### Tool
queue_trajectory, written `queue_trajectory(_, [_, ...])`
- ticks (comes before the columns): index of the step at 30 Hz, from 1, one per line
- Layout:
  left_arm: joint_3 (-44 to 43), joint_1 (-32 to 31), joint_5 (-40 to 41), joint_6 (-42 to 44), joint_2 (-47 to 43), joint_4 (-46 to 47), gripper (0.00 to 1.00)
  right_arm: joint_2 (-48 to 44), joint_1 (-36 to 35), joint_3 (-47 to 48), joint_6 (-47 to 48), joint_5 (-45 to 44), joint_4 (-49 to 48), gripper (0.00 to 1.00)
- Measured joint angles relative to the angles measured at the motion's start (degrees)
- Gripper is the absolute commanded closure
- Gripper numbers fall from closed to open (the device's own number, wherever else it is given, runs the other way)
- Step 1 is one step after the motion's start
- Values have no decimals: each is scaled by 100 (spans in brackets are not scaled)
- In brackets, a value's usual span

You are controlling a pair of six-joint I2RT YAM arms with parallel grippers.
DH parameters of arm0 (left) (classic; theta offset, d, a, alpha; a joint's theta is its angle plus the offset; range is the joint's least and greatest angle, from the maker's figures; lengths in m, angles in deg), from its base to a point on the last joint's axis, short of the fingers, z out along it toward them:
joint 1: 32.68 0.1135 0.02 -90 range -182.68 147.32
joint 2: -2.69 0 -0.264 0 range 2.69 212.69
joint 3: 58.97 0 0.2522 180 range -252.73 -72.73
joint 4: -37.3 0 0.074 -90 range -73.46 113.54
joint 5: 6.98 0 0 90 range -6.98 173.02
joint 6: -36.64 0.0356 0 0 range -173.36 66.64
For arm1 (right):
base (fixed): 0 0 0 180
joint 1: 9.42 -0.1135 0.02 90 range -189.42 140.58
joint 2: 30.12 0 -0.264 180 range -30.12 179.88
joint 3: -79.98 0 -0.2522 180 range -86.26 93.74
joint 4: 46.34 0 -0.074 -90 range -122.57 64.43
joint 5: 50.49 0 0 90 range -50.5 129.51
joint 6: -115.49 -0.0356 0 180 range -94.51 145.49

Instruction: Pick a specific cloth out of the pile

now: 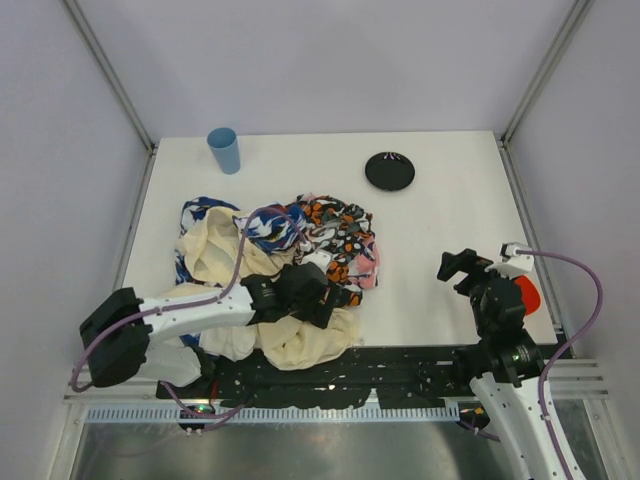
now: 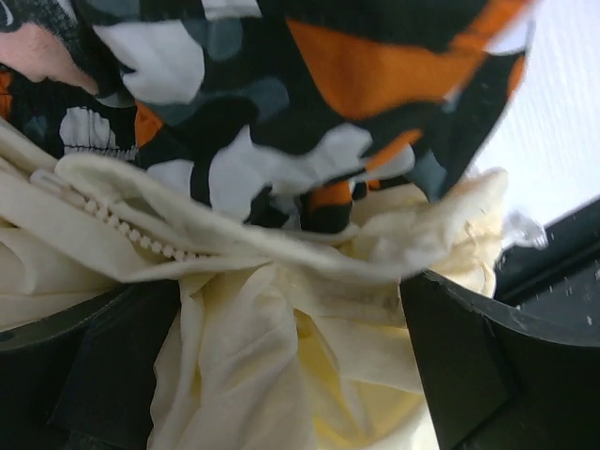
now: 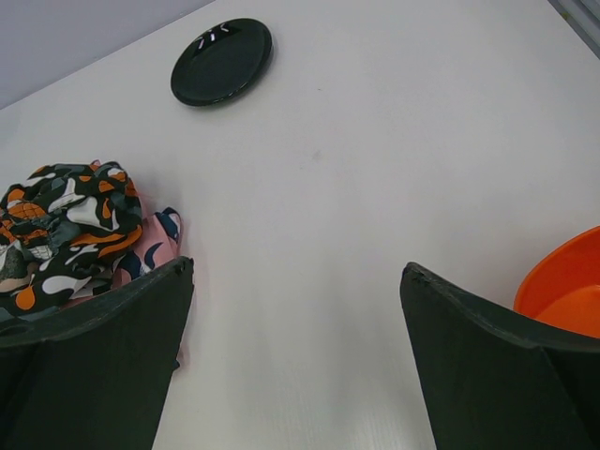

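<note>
Top view: left gripper (image 1: 325, 298) is sitting in the near side of the pile (image 1: 215, 255); right gripper (image 1: 458, 264) is hovering over bare table (image 1: 440, 200), well apart. Left wrist view: jaws are standing wide, straddling cream cloth (image 2: 281, 356) beneath orange-black-white fabric (image 2: 375, 75). Right wrist view: jaws are gaping, empty. Teal cloth is showing nowhere, presumably buried; extraction is not yet begun.

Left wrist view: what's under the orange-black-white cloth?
Cream fabric with a zipper, bunched inside the open left gripper. Whatever lies deeper in the pile is covered; no teal cloth shows in any view.
</note>
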Motion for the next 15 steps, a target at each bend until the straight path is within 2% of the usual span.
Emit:
queue_trajectory(8, [-800, -7, 695, -1049, 1600, 297, 2, -96, 0, 0, 0, 15, 0, 5])
queue_trajectory(9, [-931, -4, 761, -1150, 1784, 293, 9, -111, 0, 0, 0, 20, 2, 5])
queue_trajectory(10, [-1047, -4, 817, -1259, 1961, 295, 26, -122, 0, 0, 0, 22, -4, 5])
queue_trajectory(12, [-1134, -4, 927, -1447, 2221, 380, 84, -127, 0, 0, 0, 39, -7, 5])
queue_trajectory(13, [-1082, -4, 988, -1567, 2284, 485, 100, -131, 0, 0, 0, 52, -4, 5])
queue_trajectory(15, [-863, 28, 1117, -1725, 2293, 706, 100, -149, 0, 0, 2, 72, -7, 5])
